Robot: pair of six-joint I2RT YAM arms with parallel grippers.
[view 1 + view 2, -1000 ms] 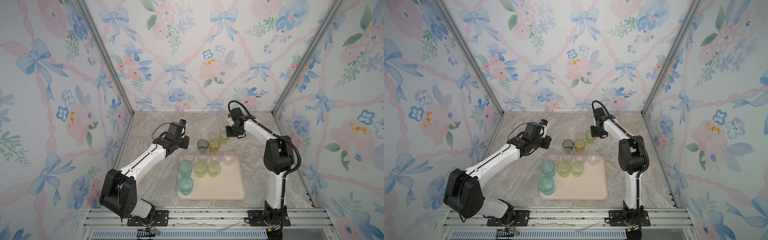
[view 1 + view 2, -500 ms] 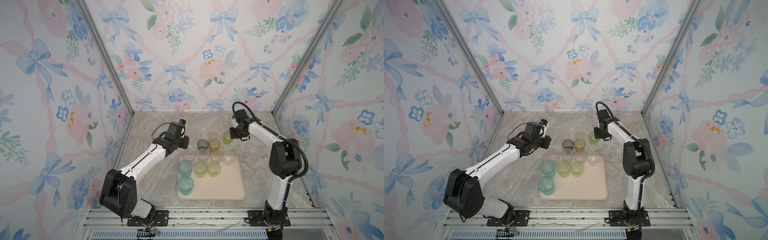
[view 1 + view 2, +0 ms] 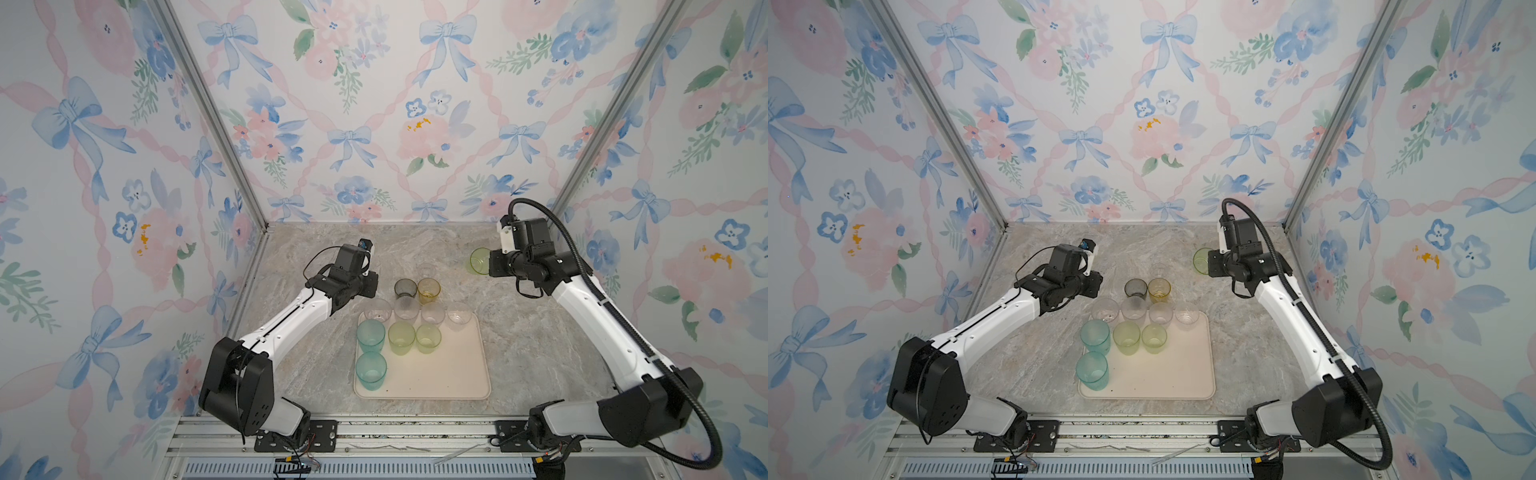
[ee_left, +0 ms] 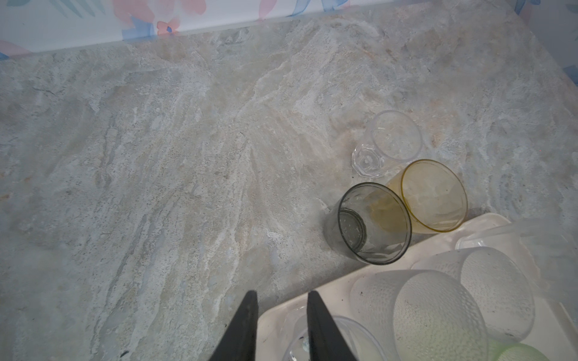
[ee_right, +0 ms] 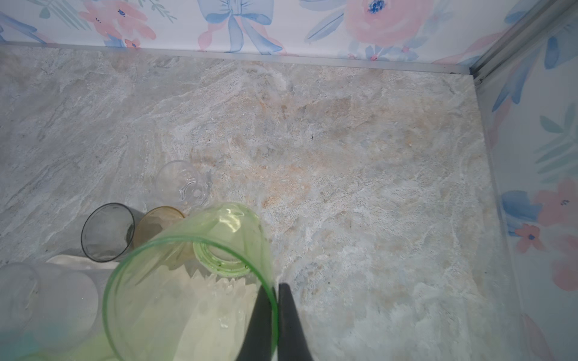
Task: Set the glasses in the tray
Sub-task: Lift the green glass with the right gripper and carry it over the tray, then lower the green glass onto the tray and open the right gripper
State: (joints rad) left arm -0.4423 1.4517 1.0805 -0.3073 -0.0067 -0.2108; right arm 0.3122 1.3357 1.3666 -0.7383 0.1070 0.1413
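— Marble tabletop [image 3: 519,340] fills the lower middle of both top views. Cream tray [image 3: 436,374] sits on it, lower centre. Same on your side?

— Same. Left arm [image 3: 291,322] comes in from lower left, right arm [image 3: 602,328] from lower right.

— Left gripper [image 4: 281,295]?

— Fingers partly open. Bare tabletop and the tray's rim show in the gap, nothing clamped. It's near the tray's upper-left corner.

— Right gripper [image 5: 276,287]?

— Closed to a pinch on the wall of a green glass [image 5: 219,225], one finger inside the rim, one outside. The glass is tilted, mouth toward the wrist camera. In a top view the green glass [image 3: 480,260] is centre right, up and right of the tray and well apart from it.

— What's in the tray?

— Two teal glasses [image 3: 370,336] [image 3: 371,370] down its left side. Two yellow-green glasses [image 3: 402,337] [image 3: 428,338] are beside the upper teal one. Four pale glasses [image 3: 406,308] sit in a row along its upper edge. All upright.

— Outside it?

— Grey glass [image 3: 405,287] and amber glass [image 3: 428,289] are side by side on the tabletop, just above the tray's upper edge. Small clear glass [image 3: 425,270] is just above the amber one.
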